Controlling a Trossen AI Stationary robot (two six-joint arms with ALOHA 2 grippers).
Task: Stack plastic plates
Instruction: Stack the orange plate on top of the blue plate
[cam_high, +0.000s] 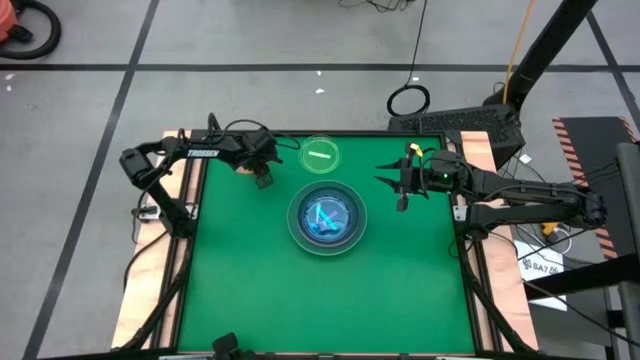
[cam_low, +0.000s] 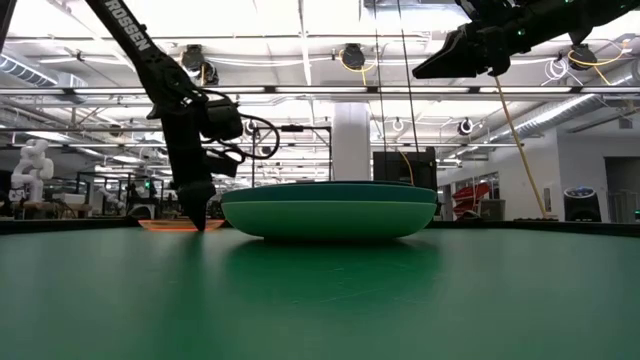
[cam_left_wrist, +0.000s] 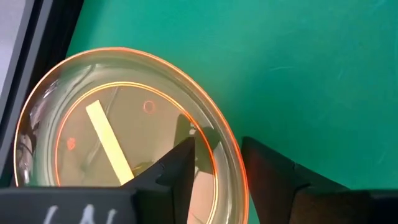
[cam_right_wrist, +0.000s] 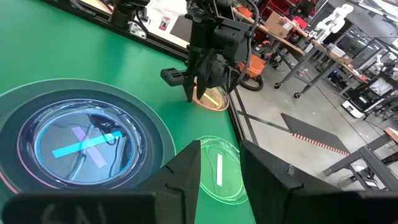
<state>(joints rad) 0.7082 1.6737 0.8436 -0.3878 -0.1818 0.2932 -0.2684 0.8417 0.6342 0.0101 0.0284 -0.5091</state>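
The left gripper (cam_left_wrist: 214, 158), narrowly open, straddles the amber plate's (cam_left_wrist: 93, 81) rim at the surface's (cam_high: 250, 290) eleven o'clock; next it must close, lift and carry to the central stack (cam_high: 327, 220). The right gripper (cam_high: 402, 180) waits, narrowly open, at two o'clock.

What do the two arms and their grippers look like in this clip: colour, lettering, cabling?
Both arms are dark, jointed links. The left arm carries white TROSSEN lettering, and black cables loop near the left gripper. The right arm shows a small green light near its wrist. The right gripper has flat, dark, wedge-shaped fingers.
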